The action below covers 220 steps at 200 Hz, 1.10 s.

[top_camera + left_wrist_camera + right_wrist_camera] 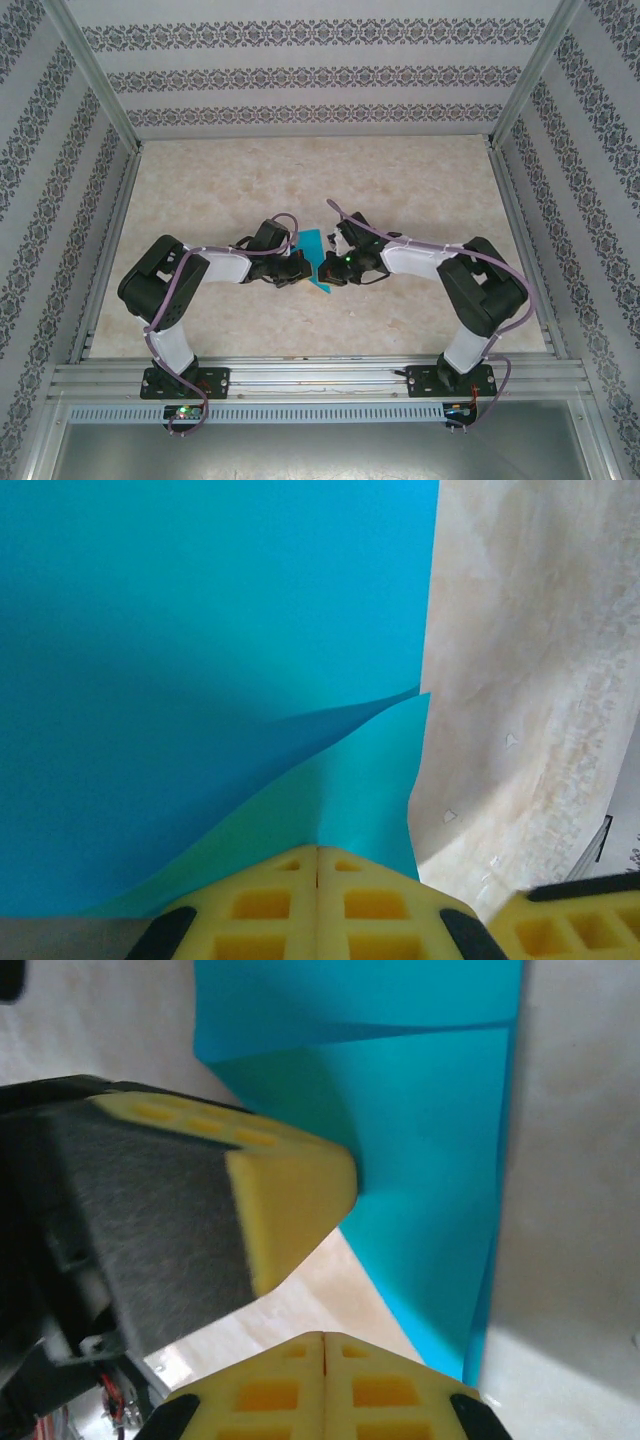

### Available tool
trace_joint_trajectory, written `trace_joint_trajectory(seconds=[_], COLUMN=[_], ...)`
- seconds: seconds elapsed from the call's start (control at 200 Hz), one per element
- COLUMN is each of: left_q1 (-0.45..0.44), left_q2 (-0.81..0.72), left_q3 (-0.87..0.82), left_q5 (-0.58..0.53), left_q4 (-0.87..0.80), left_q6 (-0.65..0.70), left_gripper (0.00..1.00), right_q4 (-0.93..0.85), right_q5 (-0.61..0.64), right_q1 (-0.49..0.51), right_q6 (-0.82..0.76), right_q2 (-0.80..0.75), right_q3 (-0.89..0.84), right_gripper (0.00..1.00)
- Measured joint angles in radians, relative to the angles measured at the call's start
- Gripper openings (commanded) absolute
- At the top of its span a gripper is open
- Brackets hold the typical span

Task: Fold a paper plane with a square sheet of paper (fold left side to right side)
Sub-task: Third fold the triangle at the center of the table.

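Midway across the worktop (400,190), the two arms reach inward until their tips nearly meet. The paper (312,252) lies between them, a turquoise patch partly covered by both.

From the left wrist, the left fingers (260,908) are pressed together, their yellow pads meeting along a closed seam. The paper spreads ahead of them. One broad layer lies flat, and a second, lighter layer rises from beneath it in a curved flap that runs down to the fingertips. The flap's edge reaches the tips right at the seam, but I cannot tell whether a layer is nipped between them. Pale marbled worktop shows to the right of the paper's straight edge. A yellow pad of the other arm sits at the lower right, near the flap.

From the right wrist, the right fingers (270,1395) are likewise pressed together, with nothing visible between them. The paper stands above and to their right, folded over itself with a crease across the top. Its lower corner comes down just beside the right-hand fingertip, and I cannot tell whether they touch. One left finger, yellow at the tip and grey along its side, reaches the paper's left side, its tip against the surface or just off it.
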Motion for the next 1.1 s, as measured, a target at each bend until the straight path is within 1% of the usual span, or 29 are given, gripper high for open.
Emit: trace_joint_trajectory(seconds=[0.27, 0.445, 0.6, 0.809, 0.984, 1.099], left_q1=[0.0, 0.0, 0.0, 0.001, 0.016, 0.044], left_q2=[0.0, 0.0, 0.0, 0.0, 0.0, -0.001], left_q3=[0.0, 0.0, 0.0, 0.0, 0.0, 0.005], left_q5=[0.0, 0.0, 0.0, 0.0, 0.008, 0.022], left_q4=[0.0, 0.0, 0.0, -0.001, -0.005, -0.028], left_q6=[-0.01, -0.01, -0.01, -0.01, 0.003, 0.033], left_gripper=[0.02, 0.03, 0.06, 0.06, 0.06, 0.06], right_q4=[-0.029, -0.066, -0.1, -0.147, -0.166, -0.173], right_q5=[0.066, 0.087, 0.097, 0.138, 0.165, 0.173], right_q1=[0.006, 0.006, 0.008, 0.031, 0.04, 0.04], right_q6=[0.029, 0.031, 0.032, 0.031, 0.029, 0.025], right_q2=[0.042, 0.06, 0.074, 0.078, 0.078, 0.078], right_q3=[0.017, 0.039, 0.055, 0.079, 0.09, 0.093], right_gripper=[0.0, 0.0, 0.0, 0.0, 0.0, 0.0])
